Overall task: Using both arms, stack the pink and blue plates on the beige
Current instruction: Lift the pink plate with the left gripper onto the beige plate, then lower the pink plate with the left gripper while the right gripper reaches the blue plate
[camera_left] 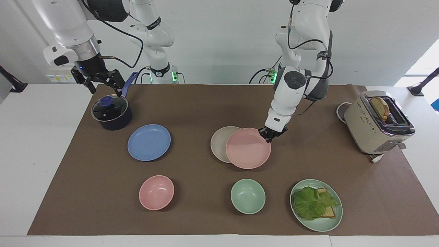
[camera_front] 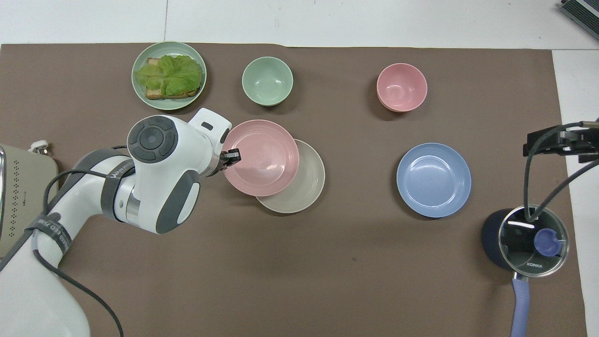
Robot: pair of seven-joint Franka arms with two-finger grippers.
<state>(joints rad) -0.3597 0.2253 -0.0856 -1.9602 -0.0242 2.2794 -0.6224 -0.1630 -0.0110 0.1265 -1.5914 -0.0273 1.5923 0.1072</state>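
Observation:
My left gripper [camera_left: 271,134] [camera_front: 232,157] is shut on the rim of the pink plate [camera_left: 247,149] [camera_front: 262,157]. It holds the plate a little above the mat, overlapping the beige plate [camera_left: 218,141] [camera_front: 306,189], of which only a crescent toward the right arm's end shows. The blue plate [camera_left: 149,142] [camera_front: 434,180] lies flat on the mat beside the beige one, toward the right arm's end. My right gripper [camera_left: 104,83] [camera_front: 558,142] hangs open and empty above the mat's edge, on the side of the pot away from its handle.
A dark pot with a glass lid [camera_left: 111,111] [camera_front: 531,238] stands near the right arm. A pink bowl [camera_left: 156,192] [camera_front: 401,87], a green bowl [camera_left: 247,196] [camera_front: 267,80] and a green plate [camera_left: 325,226] [camera_front: 169,106] with lettuce and bread lie farther out. A toaster [camera_left: 374,127] [camera_front: 18,187] stands at the left arm's end.

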